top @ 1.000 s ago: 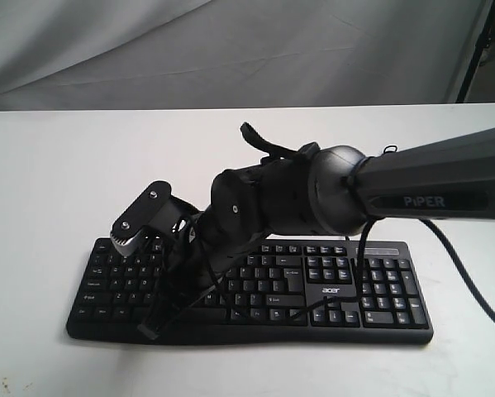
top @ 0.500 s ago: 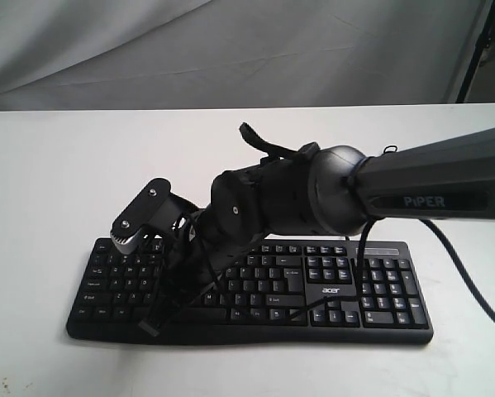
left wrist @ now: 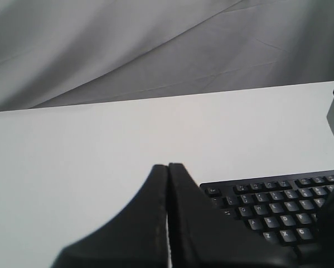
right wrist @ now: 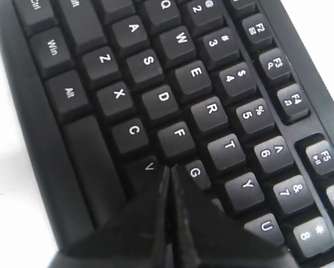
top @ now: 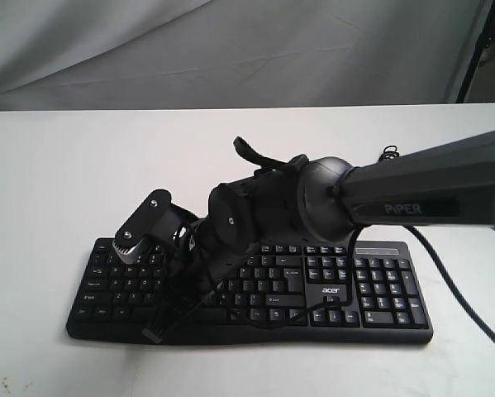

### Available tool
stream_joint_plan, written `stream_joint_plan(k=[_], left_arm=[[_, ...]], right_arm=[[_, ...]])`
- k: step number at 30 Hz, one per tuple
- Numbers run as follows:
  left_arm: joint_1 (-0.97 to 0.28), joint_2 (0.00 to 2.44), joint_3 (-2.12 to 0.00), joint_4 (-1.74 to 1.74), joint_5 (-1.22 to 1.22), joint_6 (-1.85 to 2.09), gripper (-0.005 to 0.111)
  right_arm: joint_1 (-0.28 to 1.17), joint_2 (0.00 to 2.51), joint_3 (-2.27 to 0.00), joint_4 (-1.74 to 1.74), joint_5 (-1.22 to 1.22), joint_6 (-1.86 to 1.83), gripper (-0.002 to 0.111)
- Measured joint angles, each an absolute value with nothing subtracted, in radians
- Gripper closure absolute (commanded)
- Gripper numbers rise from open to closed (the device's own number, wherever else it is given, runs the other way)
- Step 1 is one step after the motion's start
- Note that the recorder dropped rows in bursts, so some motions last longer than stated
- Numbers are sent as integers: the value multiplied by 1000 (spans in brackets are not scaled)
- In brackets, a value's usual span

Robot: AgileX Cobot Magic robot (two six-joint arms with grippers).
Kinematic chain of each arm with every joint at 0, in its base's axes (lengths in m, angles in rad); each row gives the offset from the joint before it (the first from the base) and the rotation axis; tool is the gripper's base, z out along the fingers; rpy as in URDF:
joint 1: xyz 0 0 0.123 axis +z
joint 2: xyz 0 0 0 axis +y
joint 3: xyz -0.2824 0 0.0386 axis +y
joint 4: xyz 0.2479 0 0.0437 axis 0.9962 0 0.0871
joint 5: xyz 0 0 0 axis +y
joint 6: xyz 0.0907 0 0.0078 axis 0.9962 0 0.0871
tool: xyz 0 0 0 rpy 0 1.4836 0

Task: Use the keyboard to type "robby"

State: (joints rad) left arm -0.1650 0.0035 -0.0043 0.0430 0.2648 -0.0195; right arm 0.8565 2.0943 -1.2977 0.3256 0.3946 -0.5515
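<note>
The black Acer keyboard (top: pixel 371 289) lies on the white table (top: pixel 49 182), number pad at the right. My right arm (top: pixel 255 215) reaches across from the right and hangs low over the keyboard's left half, hiding its middle keys. In the right wrist view my right gripper (right wrist: pixel 170 167) is shut and empty, its tips close over the keyboard (right wrist: pixel 178 84) between the V and G keys; the B key is hidden under the fingers. My left gripper (left wrist: pixel 168 167) is shut and empty above bare table, beside the Esc corner of the keyboard (left wrist: pixel 278 218).
A grey cloth backdrop (top: pixel 230 50) hangs behind the table. A thin black cable (top: pixel 458 289) trails over the table right of the keyboard. A dark stand leg (top: pixel 477 50) shows at the far right edge. White table surface lies left of and behind the keyboard.
My right arm has dropped a little and shifted slightly left, bringing the gripper closer to the keys. The keyboard has not moved.
</note>
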Motion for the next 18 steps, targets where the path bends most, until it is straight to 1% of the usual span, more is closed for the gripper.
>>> stream_joint_plan(k=[9,18], left_arm=[[-165,3,-4,43,265,-20,107],[-165,3,-4,43,265,-20,107]], right_arm=[[857,2089,-1298,326,404,-551,108],[857,2020,-1298,326,423,-543,108]])
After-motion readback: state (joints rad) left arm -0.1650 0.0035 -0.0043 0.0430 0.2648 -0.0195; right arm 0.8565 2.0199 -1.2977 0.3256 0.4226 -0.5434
